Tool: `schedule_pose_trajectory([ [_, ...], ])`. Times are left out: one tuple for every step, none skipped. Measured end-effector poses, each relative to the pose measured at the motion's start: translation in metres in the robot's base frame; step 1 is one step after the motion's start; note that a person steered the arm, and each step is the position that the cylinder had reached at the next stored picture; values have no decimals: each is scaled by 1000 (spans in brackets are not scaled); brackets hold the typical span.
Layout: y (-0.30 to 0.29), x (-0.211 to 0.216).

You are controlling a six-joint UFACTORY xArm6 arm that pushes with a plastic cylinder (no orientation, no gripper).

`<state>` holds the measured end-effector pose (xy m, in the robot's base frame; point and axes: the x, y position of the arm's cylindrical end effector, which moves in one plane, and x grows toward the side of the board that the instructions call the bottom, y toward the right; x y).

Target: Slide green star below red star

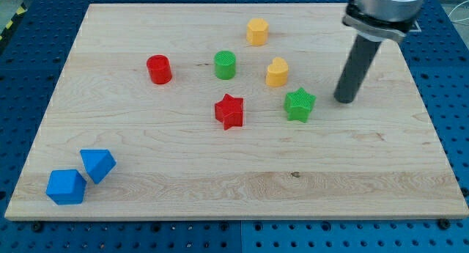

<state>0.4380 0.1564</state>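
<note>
While work is pending: nothing placed.
Green star (300, 105): sitting right of red star (229, 111), level with it, not below.
My tip (344, 100): plain rod, nothing pinched, standing right of green star, apart.
Remaining: entire slide.

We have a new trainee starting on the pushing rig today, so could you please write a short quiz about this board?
1. True or false: my tip touches the green star.
2. Which block lies nearest the green star?
A. red cylinder
B. yellow heart
C. a blue block
3. Fill in: the red star lies to the view's ____ of the green star.

Key
1. False: my tip stands apart from it, on the view's right.
2. B
3. left
</note>
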Motion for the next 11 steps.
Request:
schedule_pose_trajectory([
  [-33, 0],
  [-53, 0],
  [-63, 0],
  [-63, 17],
  [-63, 47],
  [-81, 70],
  [-109, 85],
  [-110, 114],
  [-114, 131],
  [-130, 132],
  [-130, 118],
])
